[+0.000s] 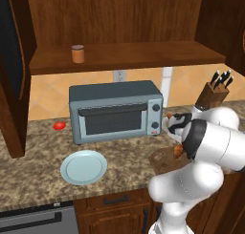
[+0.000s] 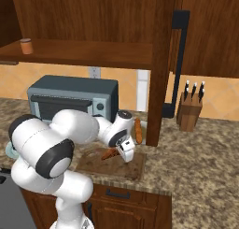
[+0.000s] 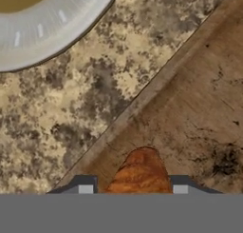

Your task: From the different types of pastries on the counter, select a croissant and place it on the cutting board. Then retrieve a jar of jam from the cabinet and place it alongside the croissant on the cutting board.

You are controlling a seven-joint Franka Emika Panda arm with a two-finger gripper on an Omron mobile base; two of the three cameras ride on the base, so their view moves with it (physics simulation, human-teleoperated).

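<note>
My gripper is shut on the croissant, a golden-brown pastry sticking out between the two finger tips. It hangs low over the dark wooden cutting board, near the board's edge; I cannot tell whether it touches the wood. From the right base view the croissant sits at the gripper above the cutting board. The jar of jam stands on the cabinet shelf, far left. A long orange-brown stick pastry lies behind the board.
A grey toaster oven stands on the granite counter behind a light blue plate. A small red thing lies left of the oven. A knife block stands at the right. A white plate borders the board.
</note>
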